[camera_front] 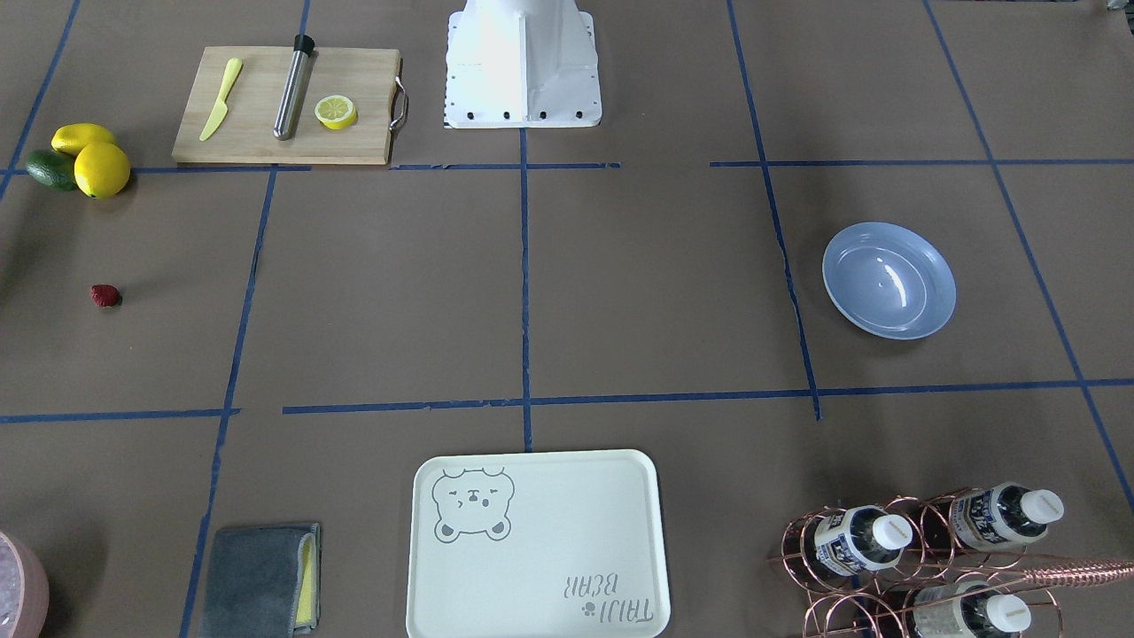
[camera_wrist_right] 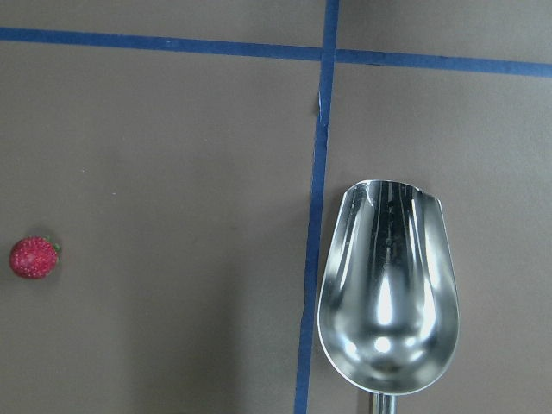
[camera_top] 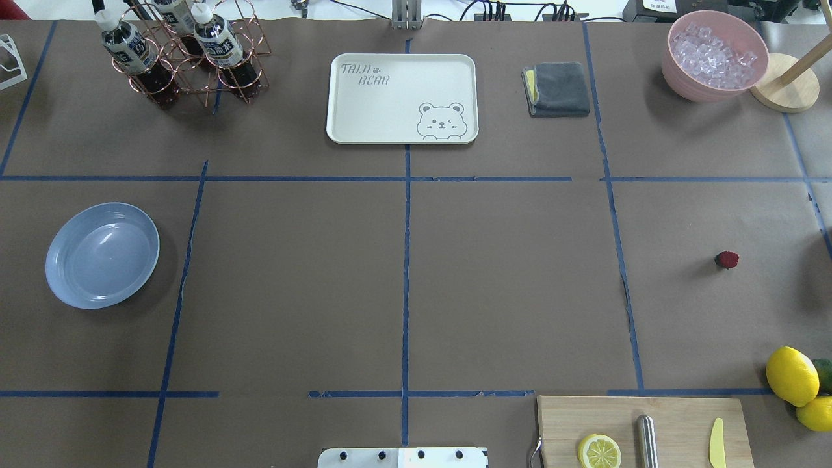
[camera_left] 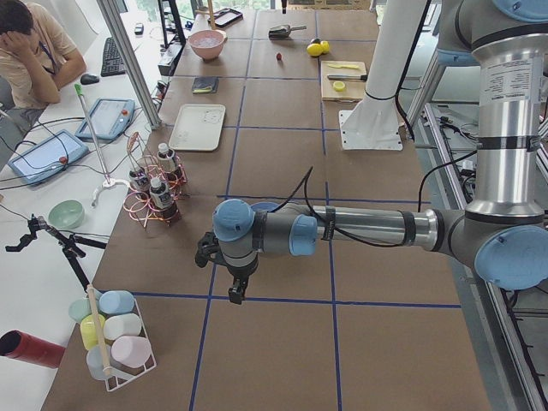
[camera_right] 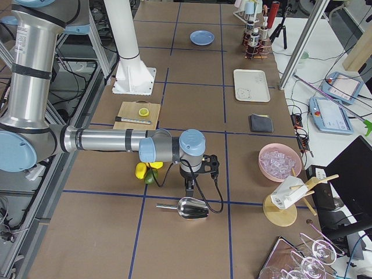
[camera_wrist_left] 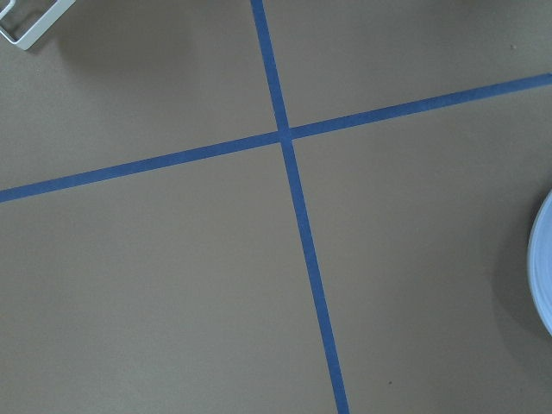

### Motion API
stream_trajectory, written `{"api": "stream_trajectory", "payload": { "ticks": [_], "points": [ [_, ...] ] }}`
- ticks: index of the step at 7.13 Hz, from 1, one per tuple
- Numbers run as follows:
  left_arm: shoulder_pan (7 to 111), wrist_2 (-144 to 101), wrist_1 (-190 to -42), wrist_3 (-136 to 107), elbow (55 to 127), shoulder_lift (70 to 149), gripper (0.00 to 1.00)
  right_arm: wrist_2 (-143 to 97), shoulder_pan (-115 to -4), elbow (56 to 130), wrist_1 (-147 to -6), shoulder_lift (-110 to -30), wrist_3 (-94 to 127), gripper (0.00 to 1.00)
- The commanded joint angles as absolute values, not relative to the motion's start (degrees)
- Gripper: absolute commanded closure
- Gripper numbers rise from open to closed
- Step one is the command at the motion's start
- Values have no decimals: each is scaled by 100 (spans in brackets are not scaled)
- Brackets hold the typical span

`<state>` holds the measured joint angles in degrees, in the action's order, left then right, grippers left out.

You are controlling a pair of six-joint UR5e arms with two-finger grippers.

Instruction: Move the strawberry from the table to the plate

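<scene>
The strawberry, small and dark red, lies alone on the brown-paper table on the robot's right side. The light-blue plate sits empty on the robot's left side, and its rim shows at the left wrist view's edge. My left gripper hangs high beside the plate. My right gripper hangs above a metal scoop, near the lemons. Each gripper shows only in a side view, so I cannot tell whether it is open or shut.
A metal scoop lies right of the strawberry in the right wrist view. Two lemons and an avocado sit near a cutting board. At the far side are a bear tray, a grey cloth, a bottle rack and a pink ice bowl.
</scene>
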<state>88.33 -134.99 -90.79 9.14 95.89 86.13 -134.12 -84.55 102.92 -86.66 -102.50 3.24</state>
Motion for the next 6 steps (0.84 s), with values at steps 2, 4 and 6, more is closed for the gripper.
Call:
{"api": "stream_trajectory", "payload": {
  "ticks": [2, 4, 6],
  "points": [
    [8842, -13482, -9114, 958, 9703, 8604, 0, -13403, -8455, 10301, -8657, -10222, 316, 0],
    [8833, -13456, -9123, 941, 9782, 8639, 0, -13386, -8446, 10423, -8657, -10178, 351, 0],
    [8816, -13483, -9193, 975, 9974, 8718, 0, -13403, -8403, 10703, -8230, -10169, 395, 0]
  ]
}}
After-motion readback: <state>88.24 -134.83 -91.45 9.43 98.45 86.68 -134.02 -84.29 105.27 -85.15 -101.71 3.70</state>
